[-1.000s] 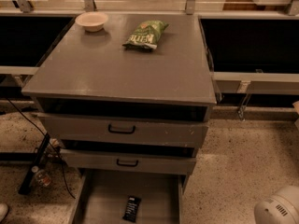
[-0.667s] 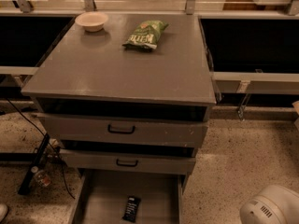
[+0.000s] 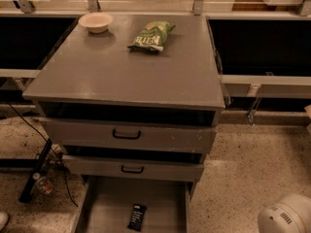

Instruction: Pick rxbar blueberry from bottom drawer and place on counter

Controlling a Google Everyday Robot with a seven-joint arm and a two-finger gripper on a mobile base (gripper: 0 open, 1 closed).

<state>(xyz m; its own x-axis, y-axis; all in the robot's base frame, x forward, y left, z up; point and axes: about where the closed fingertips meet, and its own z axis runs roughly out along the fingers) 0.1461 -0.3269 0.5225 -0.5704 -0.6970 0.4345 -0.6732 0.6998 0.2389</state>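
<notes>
The arm's white rounded housing (image 3: 286,215) has pushed further into the lower right corner than a second ago, while the bar, the drawers and the things on top have not shifted. The rxbar blueberry (image 3: 137,216) lies flat on the floor of the open bottom drawer (image 3: 163,200), near its front edge and well to the left of that housing. The gripper itself is out of view beyond the corner, so its state cannot be told. On the counter (image 3: 121,76) sit a green chip bag (image 3: 151,35) and a pale bowl (image 3: 95,22) at the back.
</notes>
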